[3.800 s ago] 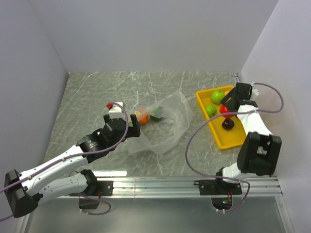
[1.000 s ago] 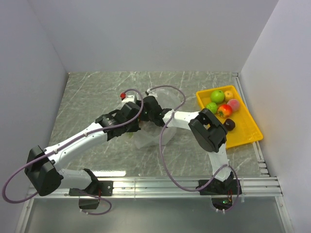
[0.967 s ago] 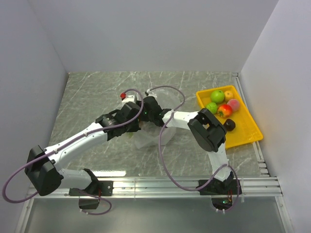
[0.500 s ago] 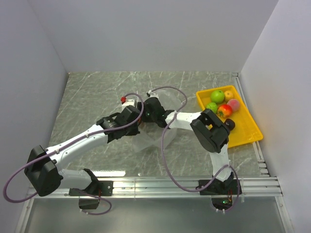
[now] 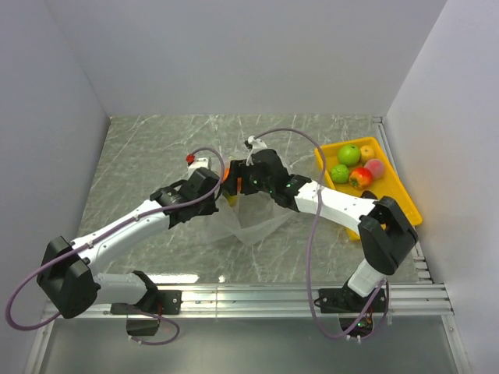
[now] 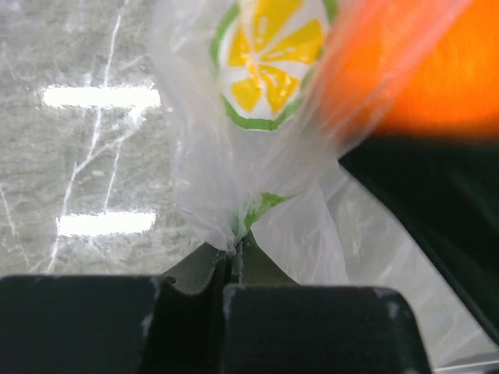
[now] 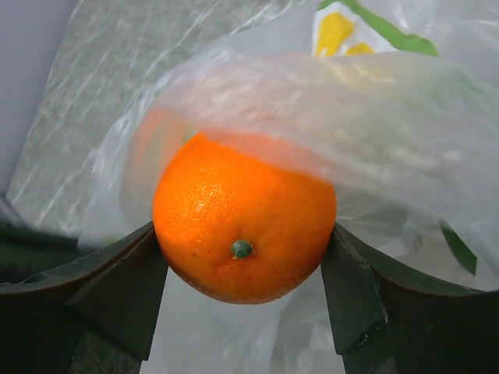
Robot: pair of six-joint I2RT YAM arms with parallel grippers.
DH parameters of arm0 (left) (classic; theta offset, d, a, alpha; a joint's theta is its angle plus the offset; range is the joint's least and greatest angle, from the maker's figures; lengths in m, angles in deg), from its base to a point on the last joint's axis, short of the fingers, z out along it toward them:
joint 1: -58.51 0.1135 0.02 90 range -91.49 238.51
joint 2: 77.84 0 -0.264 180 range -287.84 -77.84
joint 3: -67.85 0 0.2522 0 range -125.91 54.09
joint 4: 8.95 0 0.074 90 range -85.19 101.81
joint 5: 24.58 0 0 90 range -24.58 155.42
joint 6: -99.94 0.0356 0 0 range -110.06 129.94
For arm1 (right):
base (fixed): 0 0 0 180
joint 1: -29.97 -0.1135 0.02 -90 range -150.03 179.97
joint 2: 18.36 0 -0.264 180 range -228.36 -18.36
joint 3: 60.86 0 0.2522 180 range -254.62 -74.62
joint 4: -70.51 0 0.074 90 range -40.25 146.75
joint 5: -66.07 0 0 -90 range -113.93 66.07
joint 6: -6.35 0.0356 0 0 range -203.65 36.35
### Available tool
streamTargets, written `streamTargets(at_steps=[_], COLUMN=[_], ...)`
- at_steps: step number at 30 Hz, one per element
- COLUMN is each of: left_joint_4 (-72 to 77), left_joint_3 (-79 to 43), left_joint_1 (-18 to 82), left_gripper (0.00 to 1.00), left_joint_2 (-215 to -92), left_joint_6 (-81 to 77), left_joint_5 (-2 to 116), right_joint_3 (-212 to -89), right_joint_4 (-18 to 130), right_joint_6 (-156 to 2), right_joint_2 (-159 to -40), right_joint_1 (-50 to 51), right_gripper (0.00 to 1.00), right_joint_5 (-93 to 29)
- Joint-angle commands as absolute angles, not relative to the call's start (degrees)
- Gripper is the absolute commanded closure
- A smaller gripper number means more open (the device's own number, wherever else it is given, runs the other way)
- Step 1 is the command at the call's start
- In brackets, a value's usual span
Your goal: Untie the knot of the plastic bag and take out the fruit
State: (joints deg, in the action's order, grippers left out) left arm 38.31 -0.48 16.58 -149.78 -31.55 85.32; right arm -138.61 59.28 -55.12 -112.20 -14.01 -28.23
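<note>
Plastic bag: clear crinkled film, slack on the counter, near the left side of the yellow tray and apart from it. Knot: none can be made out; judged already undone, since one fruit shows bare at the bag's mouth. Contents seen: one orange on the side of the bag away from the tray; the citrus slice, yellow with a green rim, is a picture printed on the film. Tray holds two green apples, a small yellow fruit, a red fruit and a pink one, all at its far end. Left fingers: closed, a fold of the film pinched tight between them, on the bag's edge farthest from the tray. Right fingers: clamped on the orange from both sides, touching its skin; a flap of film drapes over the fruit's upper part. Step in hand, as I judge it: drawing the orange out. To do it well, the left pinch should stay low and steady as an anchor while the right arm pulls the orange toward the tray along the line of the bag's opening, slowly, so the draped flap slides off and does not ride along. The fruit is round and smooth, so the squeeze should be firm across its middle. The bare near end of the tray looks the sensible place to set it down.
</note>
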Motion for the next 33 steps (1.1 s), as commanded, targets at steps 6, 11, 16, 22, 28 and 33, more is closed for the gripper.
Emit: streamTargets(at_steps=[6,11,16,22,28,33], left_joint_4=[37.85,38.74,37.16,36.45,36.01,36.71], left_joint_3=[-6.2,-6.39,-4.1,-1.81,-0.85,0.3], left_joint_1=[17.73,17.73,17.73,17.65,17.73,17.65], left_gripper=[0.99,0.99,1.0,0.99,0.99,1.0], left_joint_2=[-150.87,-149.82,-148.77,-147.62,-146.66,-145.86], left_joint_6=[-27.5,-27.06,-27.85,-28.55,-28.9,-29.17], left_joint_5=[88.1,87.75,83.53,81.86,81.16,82.73], right_joint_3=[-135.09,-132.02,-131.22,-133.94,-136.58,-137.55], right_joint_4=[51.67,49.9,49.28,47.97,47.61,47.17], right_joint_6=[-60.27,-60.97,-61.94,-63.52,-64.75,-65.72], right_joint_2=[-107.48,-109.85,-112.05,-112.66,-115.12,-110.83], right_joint_1=[-13.79,-13.88,-14.32,-15.73,-16.96,-18.37], right_gripper=[0.8,0.69,0.42,0.2,0.15,0.15], right_joint_5=[-32.28,-30.79,-27.73,-21.85,-20.59,-21.29])
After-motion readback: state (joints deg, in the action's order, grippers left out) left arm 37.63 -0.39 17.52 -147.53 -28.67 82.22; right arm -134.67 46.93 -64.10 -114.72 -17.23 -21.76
